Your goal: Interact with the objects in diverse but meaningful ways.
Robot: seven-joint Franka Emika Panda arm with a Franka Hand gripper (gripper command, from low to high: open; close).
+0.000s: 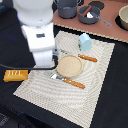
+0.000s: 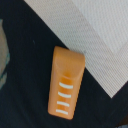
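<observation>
The yellow-orange scored bread loaf (image 1: 16, 75) lies on the black table by the placemat's corner, at the exterior view's left. It also shows in the wrist view (image 2: 66, 81), with no fingers in that picture. The pale blue house-shaped carton (image 1: 85, 41) stands on the placemat's far part. A thin reddish-brown sausage (image 1: 86, 10) and a small white piece (image 1: 90, 15) lie in a grey pan. My white arm (image 1: 40, 35) hangs above the placemat's left part. Its gripper end is blurred, so I cannot tell how the jaws stand.
A striped placemat (image 1: 95, 80) holds a round tan plate (image 1: 69, 65), an orange-handled fork (image 1: 69, 81) and knife (image 1: 86, 57). Grey pots (image 1: 68, 7) and the pan (image 1: 90, 13) stand on a brown board at the back. The placemat's corner shows in the wrist view (image 2: 95, 30).
</observation>
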